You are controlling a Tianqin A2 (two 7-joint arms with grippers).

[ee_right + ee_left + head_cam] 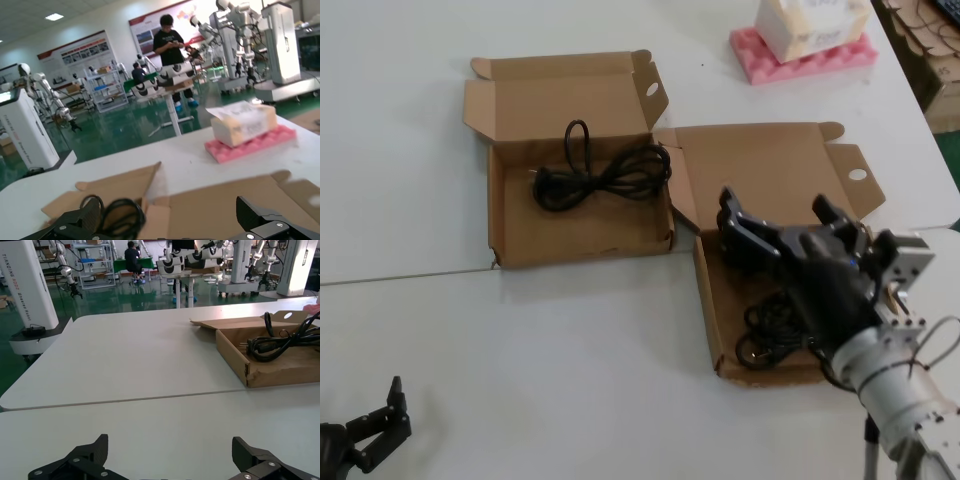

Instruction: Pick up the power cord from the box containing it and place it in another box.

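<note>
— Hovering over the nearer cardboard box [708, 300], the right gripper [780, 222] has its fingers [732, 225] spread wide with nothing between them. Do you see cable under it?

— Yes, a tangle of black cables [770, 325] lies in that box, below and slightly nearer the robot than the fingertips; the arm hides much of it, so I cannot tell whether anything touches.

— And the slim power cord [600, 172]?

— It lies in a few loose loops inside the other box [580, 240], farther back and to the robot's left, well apart from the right gripper. The left wrist view shows the same cord [280, 340] with its plug resting on that box's floor.

— What about the left gripper [380, 425]?

— Raised well above the near left corner of the tabletop [570, 340], fingers [90, 455] spread, holding nothing, far from both boxes.

— The two boxes, how do they sit?

— Both open with flap lids raised, corners nearly meeting; each has a round hole in a side tab.

— The surface?

— A white tabletop with a seam running across it. At the far edge a pale carton [810, 25] sits on a pink foam pad [800, 55].

— The room behind?

— A hall with a green floor, white robot stands [25, 130], shelving, and a person in black [172, 55] standing at a small table.
</note>
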